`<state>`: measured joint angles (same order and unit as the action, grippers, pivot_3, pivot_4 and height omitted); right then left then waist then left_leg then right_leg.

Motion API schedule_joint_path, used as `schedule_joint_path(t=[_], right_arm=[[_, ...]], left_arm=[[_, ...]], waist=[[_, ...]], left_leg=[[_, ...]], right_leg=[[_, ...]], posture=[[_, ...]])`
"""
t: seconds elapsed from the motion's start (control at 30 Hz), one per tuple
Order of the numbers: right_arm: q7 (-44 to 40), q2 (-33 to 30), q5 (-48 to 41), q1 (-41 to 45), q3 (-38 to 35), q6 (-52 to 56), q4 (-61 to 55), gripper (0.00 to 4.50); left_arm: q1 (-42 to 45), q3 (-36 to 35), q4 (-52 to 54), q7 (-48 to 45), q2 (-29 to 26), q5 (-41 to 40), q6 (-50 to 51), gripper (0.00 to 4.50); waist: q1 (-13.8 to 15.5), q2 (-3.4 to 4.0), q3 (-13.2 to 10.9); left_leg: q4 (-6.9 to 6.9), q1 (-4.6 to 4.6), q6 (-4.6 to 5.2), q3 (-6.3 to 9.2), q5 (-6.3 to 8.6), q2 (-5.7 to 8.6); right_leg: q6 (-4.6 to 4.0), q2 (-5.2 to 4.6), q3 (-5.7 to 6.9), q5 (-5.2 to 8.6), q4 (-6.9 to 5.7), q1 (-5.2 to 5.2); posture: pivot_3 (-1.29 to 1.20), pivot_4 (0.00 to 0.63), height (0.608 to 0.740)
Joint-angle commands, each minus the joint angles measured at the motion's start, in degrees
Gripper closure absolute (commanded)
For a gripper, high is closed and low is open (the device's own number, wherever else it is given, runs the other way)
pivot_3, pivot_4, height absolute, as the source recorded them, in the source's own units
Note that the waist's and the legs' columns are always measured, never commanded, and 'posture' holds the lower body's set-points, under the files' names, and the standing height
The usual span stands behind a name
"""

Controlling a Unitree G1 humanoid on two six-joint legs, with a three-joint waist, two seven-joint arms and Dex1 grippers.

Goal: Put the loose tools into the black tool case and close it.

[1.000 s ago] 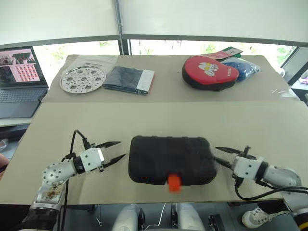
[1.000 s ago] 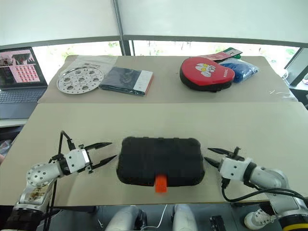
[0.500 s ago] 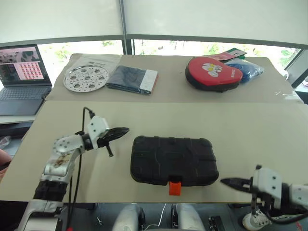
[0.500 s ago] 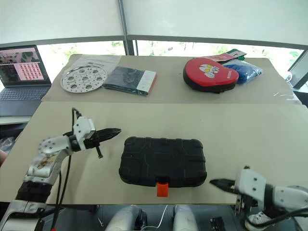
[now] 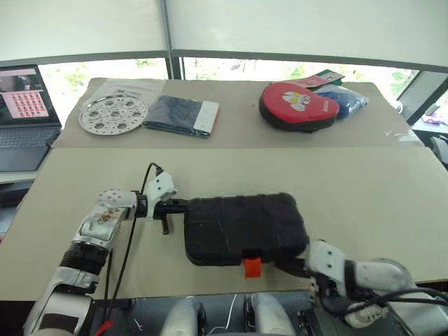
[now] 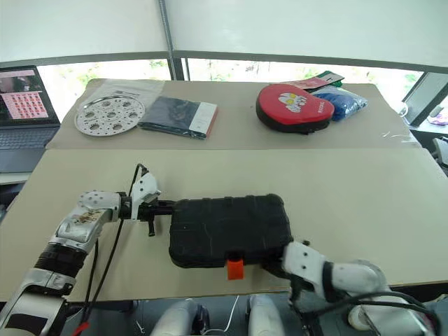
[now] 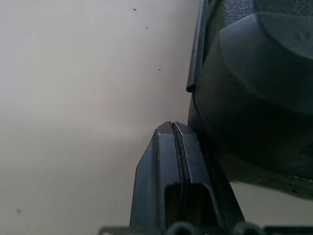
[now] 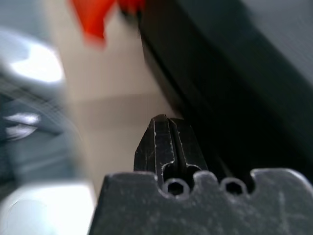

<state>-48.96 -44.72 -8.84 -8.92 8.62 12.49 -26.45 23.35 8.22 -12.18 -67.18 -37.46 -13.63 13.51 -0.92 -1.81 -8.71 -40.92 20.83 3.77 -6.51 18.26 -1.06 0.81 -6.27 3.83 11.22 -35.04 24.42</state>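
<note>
Low in the middle of the frame, your black tool case [image 5: 244, 227] is lying closed on the near table [image 5: 364, 189], its orange latch [image 5: 252, 267] hanging over the front edge. Your left gripper [image 5: 179, 205] is pressing its fingers together against the case's left end. At lower right, your right gripper [image 8: 166, 123] is pinching shut beside the case's front right corner.

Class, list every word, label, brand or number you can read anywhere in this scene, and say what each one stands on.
No text can be read.
Red oval pouch: a white printed picture with small marks beside it, too small to read.
Laptop screen: a grid of pink tiles, nothing legible.
Clear packet behind the round metal plate: faint print, too blurred.
Black tool case: no lettering visible.
</note>
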Motion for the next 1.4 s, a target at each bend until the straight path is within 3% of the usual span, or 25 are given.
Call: schedule_joint_path(t=[0.03, 0.33, 0.47, 0.63, 0.73, 0.9, 1.1, 1.4], right_arm=[[4.26, 2.65, 3.58, 6.62, -0.59, -0.52, 5.16, 4.49], [1.95, 5.19, 4.97, 19.38, -0.45, -3.29, 17.55, 4.49], [-0.58, 2.77, 1.76, 17.28, -4.48, -2.48, 16.79, 4.49], [-5.28, -1.85, -4.62, 9.2, -11.36, -0.13, 10.98, 4.49], [-6.52, -3.41, -7.1, 4.75, -13.7, 1.57, 7.03, 4.49], [-7.09, -4.82, -9.63, 1.09, -14.74, 5.97, 1.06, 4.49], [-6.41, -4.2, -7.09, 3.16, -11.07, 6.4, 2.13, 4.49], [-5.31, -2.23, -4.68, 9.77, -6.96, 5.88, 4.84, 4.49]], left_arm=[[-4.08, -1.84, 7.63, 1.71, 0.65, -3.05, 4.16, 4.45], [-11.02, -7.45, 17.62, 11.16, 3.15, -5.78, 10.19, 4.45], [-8.05, -9.99, 15.7, 11.53, 3.41, -6.65, 7.51, 4.45], [-0.5, -11.68, 14.13, 4.64, 1.56, -12.68, 10.17, 4.45], [3.37, -9.0, 15.23, 2.02, 1.21, -14.58, 14.3, 4.45], [7.77, -0.83, 15.31, 1.25, 4.25, -10.96, 13.55, 4.45], [10.68, 4.48, 9.87, 3.17, 9.44, -5.31, 8.75, 4.45], [10.95, 6.81, 7.88, 5.74, 12.97, -1.22, 7.84, 4.45]], waist=[[0.24, 0.01, 0.0], [0.89, 0.06, -0.02], [1.29, 0.1, -0.05], [2.04, 0.12, -0.06], [1.78, 0.12, -0.06], [1.51, 0.12, -0.06], [1.62, 0.12, -0.06], [1.63, 0.12, -0.06]], left_leg=[[0.0, 0.0, -0.02, 0.01, -0.01, 0.02], [-0.03, 0.18, -0.05, 0.04, -0.04, 0.11], [-0.03, 0.24, -0.09, 0.04, -0.06, 0.11], [-0.05, 0.36, -0.05, 0.07, -0.05, 0.17], [-0.05, 0.32, -0.04, 0.07, -0.04, 0.17], [-0.05, 0.22, -0.04, 0.07, -0.04, 0.18], [-0.12, 0.24, -0.03, 0.07, -0.04, 0.2], [-0.16, 0.24, 0.02, 0.08, -0.02, 0.2]], right_leg=[[0.0, -0.04, 0.01, 0.0, -0.03, 0.0], [0.0, -0.19, 0.12, -0.05, -0.07, 0.14], [-0.01, -0.15, 0.18, -0.05, -0.07, 0.18], [0.03, -0.17, 0.29, -0.05, 0.05, 0.17], [0.08, -0.16, 0.29, -0.04, 0.05, 0.08], [0.14, -0.07, 0.21, 0.0, 0.04, -0.02], [0.14, -0.02, 0.17, -0.01, 0.05, -0.02], [0.15, -0.04, 0.15, -0.01, 0.05, -0.03]], posture=[[0.0, 0.15, 0.74], [0.0, 0.15, 0.74], [0.0, 0.15, 0.74], [0.0, 0.15, 0.74], [0.0, 0.15, 0.74], [0.0, 0.15, 0.74], [0.0, 0.15, 0.74], [0.0, 0.15, 0.74]])
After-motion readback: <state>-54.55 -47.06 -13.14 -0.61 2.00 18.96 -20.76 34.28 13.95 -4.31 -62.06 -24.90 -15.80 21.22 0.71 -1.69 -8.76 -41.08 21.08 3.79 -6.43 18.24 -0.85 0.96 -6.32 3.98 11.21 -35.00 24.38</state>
